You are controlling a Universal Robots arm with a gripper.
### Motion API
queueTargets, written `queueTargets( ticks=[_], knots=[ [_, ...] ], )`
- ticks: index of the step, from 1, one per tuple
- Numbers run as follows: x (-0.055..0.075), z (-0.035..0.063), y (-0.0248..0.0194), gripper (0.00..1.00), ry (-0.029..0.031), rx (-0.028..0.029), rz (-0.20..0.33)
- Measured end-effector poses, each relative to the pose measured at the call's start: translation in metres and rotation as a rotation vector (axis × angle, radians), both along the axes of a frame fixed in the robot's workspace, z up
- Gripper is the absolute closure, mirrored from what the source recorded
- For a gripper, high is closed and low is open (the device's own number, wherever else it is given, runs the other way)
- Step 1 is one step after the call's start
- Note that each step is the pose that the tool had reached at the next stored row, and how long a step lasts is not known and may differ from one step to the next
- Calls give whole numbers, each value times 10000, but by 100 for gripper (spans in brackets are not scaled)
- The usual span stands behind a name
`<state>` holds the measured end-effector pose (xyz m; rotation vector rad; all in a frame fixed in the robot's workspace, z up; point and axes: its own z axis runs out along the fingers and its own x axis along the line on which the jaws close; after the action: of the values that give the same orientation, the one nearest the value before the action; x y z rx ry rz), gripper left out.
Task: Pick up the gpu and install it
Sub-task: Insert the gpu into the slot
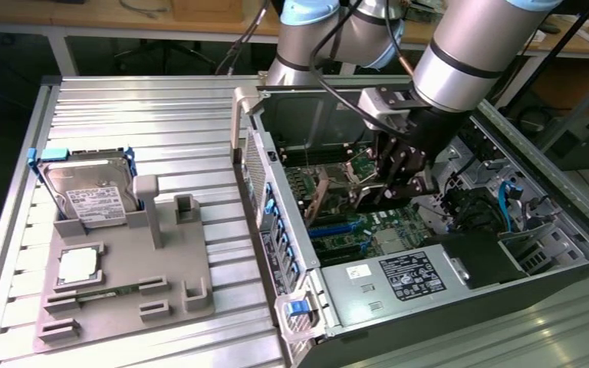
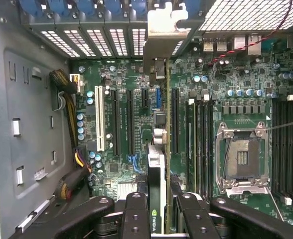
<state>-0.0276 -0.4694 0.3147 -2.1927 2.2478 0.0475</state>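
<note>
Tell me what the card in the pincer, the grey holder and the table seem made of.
Graphics card: dark matte body, probably plastic, on a thin board. Grey holder: dull, moulded shapes, likely plastic. Table: pale ribbed slats with a soft sheen, probably aluminium.

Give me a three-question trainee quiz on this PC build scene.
1. True or false: the hard drive sits in the grey fixture, outside the computer case.
2. The pincer grips: A) nothing B) the gpu C) the hard drive.
3. Fill in: the CPU socket is ___.
Key: 1 true; 2 B; 3 empty.
</note>
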Motion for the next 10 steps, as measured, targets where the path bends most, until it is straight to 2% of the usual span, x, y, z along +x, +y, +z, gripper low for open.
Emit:
queueTargets(
  ticks=[10],
  knots=[
    [0,-100,0,73,0,0,0]
  ],
)
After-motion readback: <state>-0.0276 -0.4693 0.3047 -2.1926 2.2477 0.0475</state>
